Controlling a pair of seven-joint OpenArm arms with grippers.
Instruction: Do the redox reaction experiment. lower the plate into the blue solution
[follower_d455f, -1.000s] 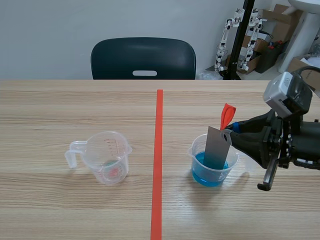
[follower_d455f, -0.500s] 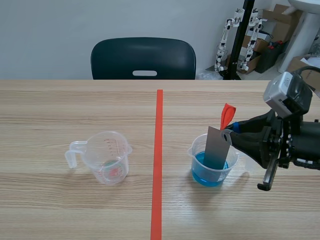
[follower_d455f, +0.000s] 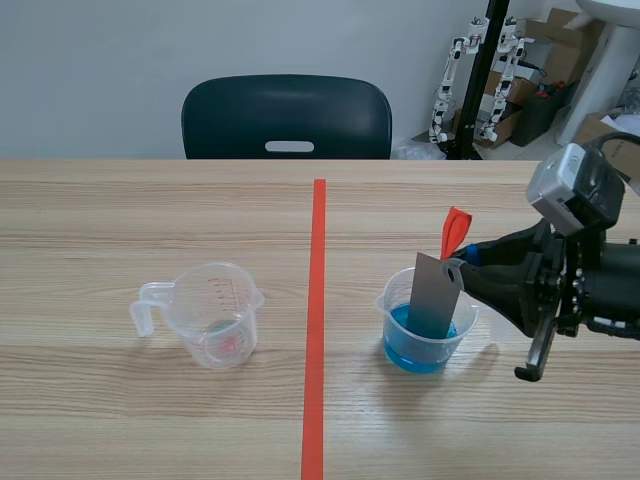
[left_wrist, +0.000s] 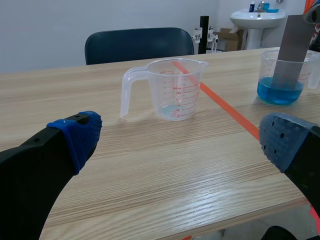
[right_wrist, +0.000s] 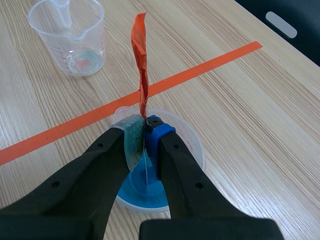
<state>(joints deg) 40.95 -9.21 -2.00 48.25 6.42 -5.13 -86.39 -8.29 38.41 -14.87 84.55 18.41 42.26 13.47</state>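
Note:
A grey metal plate (follower_d455f: 434, 295) stands tilted in a clear beaker (follower_d455f: 425, 335) of blue solution, its lower end in the liquid. A red tape tab (follower_d455f: 453, 232) sticks up from the plate's top. My right gripper (follower_d455f: 462, 262) is shut on that top end, coming in from the right. In the right wrist view the gripper (right_wrist: 145, 131) pinches the tab (right_wrist: 140, 60) over the beaker (right_wrist: 192, 145), and the plate shows edge-on (right_wrist: 145, 167). My left gripper (left_wrist: 181, 137) is open and low over the table, far from the beaker (left_wrist: 280, 85) and plate (left_wrist: 295, 45).
A clear measuring cup (follower_d455f: 210, 315) with a handle stands left of the red tape line (follower_d455f: 316, 320), also seen ahead of the left gripper (left_wrist: 175, 87). A dark chair (follower_d455f: 287, 118) stands behind the table's far edge.

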